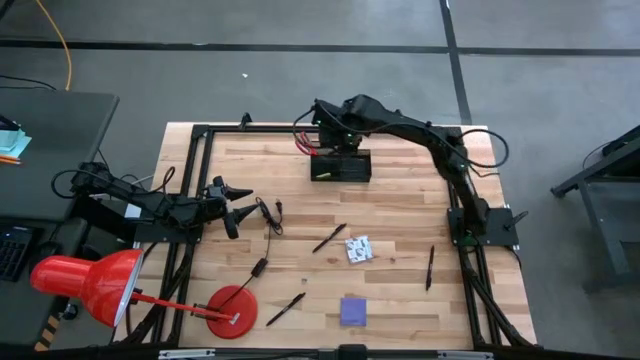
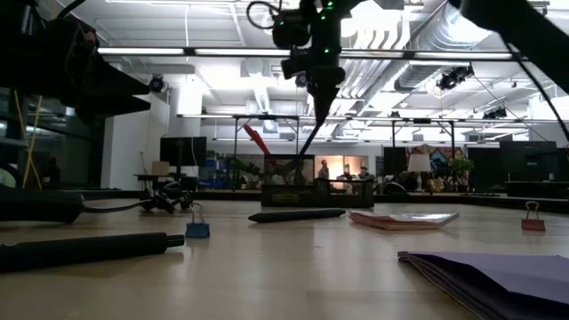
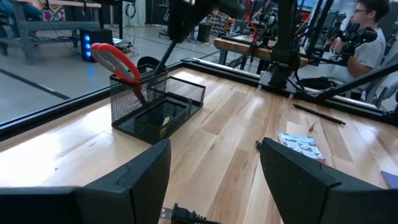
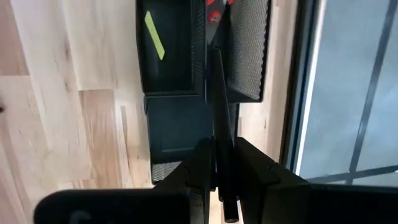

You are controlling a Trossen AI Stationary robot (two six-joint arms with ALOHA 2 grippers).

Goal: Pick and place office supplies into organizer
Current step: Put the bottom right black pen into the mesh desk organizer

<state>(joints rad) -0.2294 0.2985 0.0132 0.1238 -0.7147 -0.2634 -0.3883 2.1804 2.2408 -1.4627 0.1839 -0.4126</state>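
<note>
My right gripper [image 4: 217,155] hangs over the black mesh organizer [image 1: 340,166] at the table's far edge, shut on a slim black pen [image 2: 311,129]. Red-handled scissors [image 3: 115,60] stand in the organizer's taller cup section. A yellow piece [image 4: 153,34] lies in its lower tray. Three more pens [image 1: 329,238] [image 1: 285,308] [image 1: 430,268], a white patterned packet [image 1: 358,249] and a purple pad [image 1: 353,311] lie flat on the table. My left gripper [image 1: 238,203] waits open at the table's left side, touching nothing. My right gripper pinches the black pen's upper part [image 4: 219,163] between its two fingers, coming from above and pointing down. The pen runs along the fingers and slants down below them. Its lower end [image 3: 148,84] reaches the cup section's opening beside the scissors.
A red desk lamp with a round base [image 1: 232,311] stands near the table's near-left corner. A thin black cable [image 1: 268,215] runs across the left part of the table. A black frame [image 1: 200,135] borders the table. A person [image 3: 367,37] sits beyond the table.
</note>
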